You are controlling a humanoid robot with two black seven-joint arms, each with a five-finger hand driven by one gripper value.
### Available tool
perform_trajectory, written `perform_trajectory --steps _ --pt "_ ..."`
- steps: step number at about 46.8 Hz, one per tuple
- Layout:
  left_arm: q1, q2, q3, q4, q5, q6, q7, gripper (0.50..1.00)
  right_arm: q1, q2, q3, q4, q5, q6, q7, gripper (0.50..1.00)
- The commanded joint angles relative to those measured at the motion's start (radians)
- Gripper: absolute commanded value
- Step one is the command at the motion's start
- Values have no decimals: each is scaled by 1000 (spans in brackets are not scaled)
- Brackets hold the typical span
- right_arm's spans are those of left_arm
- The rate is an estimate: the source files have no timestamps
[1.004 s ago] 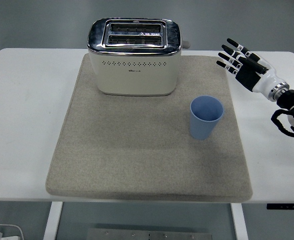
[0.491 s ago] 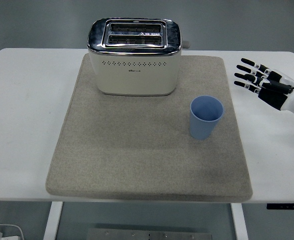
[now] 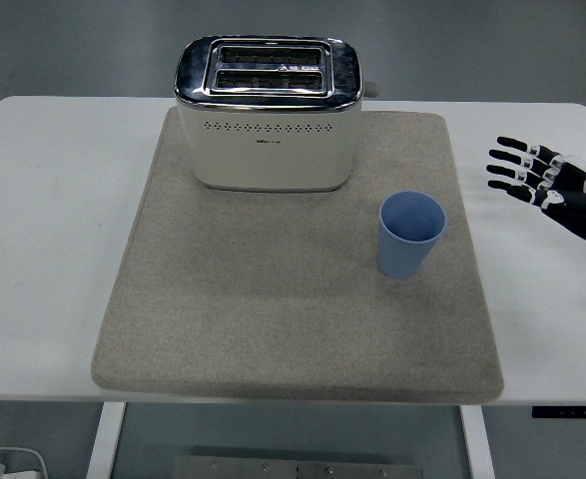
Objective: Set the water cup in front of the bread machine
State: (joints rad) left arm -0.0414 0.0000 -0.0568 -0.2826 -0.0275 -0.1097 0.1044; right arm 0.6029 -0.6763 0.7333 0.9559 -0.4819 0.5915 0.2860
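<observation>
Blue plastic, the water cup [image 3: 410,235] is standing upright on the grey felt mat [image 3: 273,329], off toward four o'clock from the bread machine [image 3: 268,112], which is sitting at the mat's twelve o'clock edge. The cup is not squarely before the machine but out past its right corner, apart from it. The right hand [image 3: 544,183] is hovering over the bare white bench [image 3: 43,220] at three o'clock, well apart from the cup, its fingers [image 3: 517,171] spread wide and holding nothing. Over the last second that hand has been drawing back toward the right edge and sinking lower, so only the fingers and part of the palm are showing now. The cup has not shifted at all. That suggests the hand is getting ready to grasp the cup; judged by position, the cup is probably needing a nudge toward nine o'clock.
</observation>
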Motion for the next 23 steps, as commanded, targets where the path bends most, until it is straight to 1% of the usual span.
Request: perform_trajectory --steps 1,8,16,23 --pt "0 0 0 0 0 -1 0 1000 -11 0 2 1 -55 -5 25 926" --pt "0 0 0 0 0 -1 0 1000 -31 -3 2 14 -109 -7 61 926" --pt "0 0 0 0 0 1 0 1000 -68 -19 3 57 -142 -15 78 926" --pt "0 0 -1 0 0 -1 0 1000 -80 -17 2 58 -205 -58 140 926"
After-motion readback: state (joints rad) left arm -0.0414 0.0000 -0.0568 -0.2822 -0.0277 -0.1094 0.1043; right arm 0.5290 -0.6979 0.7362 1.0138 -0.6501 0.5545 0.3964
